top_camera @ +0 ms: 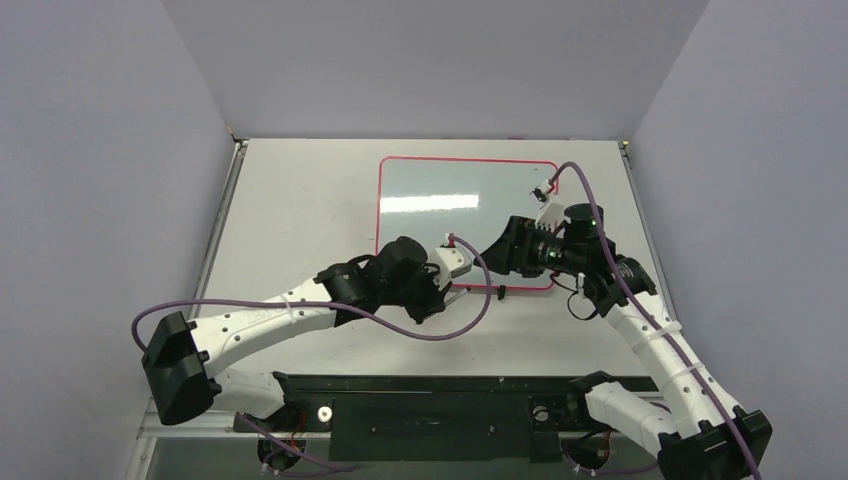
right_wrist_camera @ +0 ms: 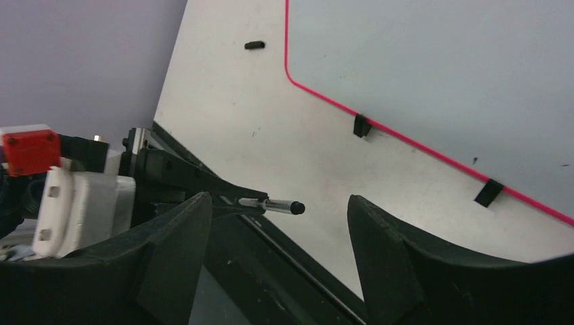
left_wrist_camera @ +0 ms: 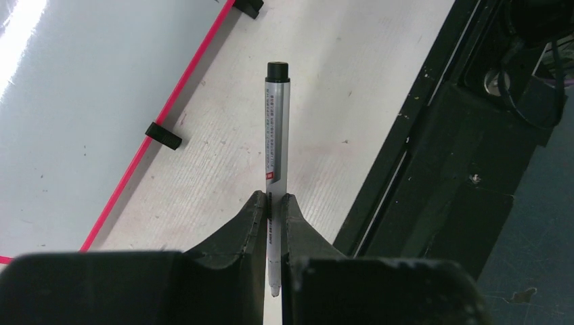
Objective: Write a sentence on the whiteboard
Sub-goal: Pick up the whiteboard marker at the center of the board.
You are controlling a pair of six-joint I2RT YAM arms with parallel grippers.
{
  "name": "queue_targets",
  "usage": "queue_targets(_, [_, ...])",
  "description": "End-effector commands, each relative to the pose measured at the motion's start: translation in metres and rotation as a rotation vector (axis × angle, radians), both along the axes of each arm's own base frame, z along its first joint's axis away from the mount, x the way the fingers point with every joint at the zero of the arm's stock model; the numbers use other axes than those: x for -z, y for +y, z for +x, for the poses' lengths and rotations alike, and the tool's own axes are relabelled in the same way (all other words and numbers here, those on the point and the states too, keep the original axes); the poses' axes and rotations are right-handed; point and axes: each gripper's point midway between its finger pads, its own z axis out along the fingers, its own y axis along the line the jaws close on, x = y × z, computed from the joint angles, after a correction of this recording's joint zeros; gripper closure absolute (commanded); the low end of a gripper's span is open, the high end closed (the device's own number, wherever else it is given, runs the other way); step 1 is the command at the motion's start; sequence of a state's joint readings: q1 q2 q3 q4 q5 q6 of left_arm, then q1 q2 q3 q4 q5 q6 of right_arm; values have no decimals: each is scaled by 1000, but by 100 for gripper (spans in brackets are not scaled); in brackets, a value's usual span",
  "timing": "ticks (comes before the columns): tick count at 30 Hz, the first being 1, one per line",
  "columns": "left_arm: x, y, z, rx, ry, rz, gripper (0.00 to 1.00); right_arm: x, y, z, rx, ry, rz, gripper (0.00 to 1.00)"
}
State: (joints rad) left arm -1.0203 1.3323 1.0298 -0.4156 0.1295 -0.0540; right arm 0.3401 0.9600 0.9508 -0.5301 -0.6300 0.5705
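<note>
The left gripper (left_wrist_camera: 271, 201) clamps the marker (left_wrist_camera: 277, 122) just off the whiteboard (left_wrist_camera: 74, 115); the right gripper (right_wrist_camera: 279, 210) gapes, empty. Marker judged light, stiff, slick: grip mid-barrel.

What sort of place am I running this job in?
Probably a lab test booth, not a home or shop: plain pale walls box in a white table on three sides, two robot arms are mounted at its near edge, and a whiteboard and marker are the work.
</note>
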Motion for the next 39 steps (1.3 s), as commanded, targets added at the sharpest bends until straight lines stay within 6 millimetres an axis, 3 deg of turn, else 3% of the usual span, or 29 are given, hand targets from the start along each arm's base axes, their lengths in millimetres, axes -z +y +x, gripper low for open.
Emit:
queue_targets(1, [-49,-8,-2,51,-74,-108,100,-4,20,-9,-81,72,141,33])
queue_targets(5, [-56,-7,1,36,-100,-123,100,5,25,-6,-47,114,160,35])
queue_targets(13, [-64,-12,5,29,-117,-161,100,11,55,-15,-85,145,174,41])
queue_targets(23, [-78,-10,9,0,-158,-195,100,20,61,-13,-80,166,159,46])
queue_targets(28, [-83,-9,13,-17,-180,-211,100,22,65,-16,-92,174,165,58])
queue_targets(35, [-80,-16,21,-32,-190,-213,100,22,72,-19,-106,183,188,65])
queue_targets(39, [-81,-18,24,-40,-198,-217,100,23,73,-21,-111,186,184,84])
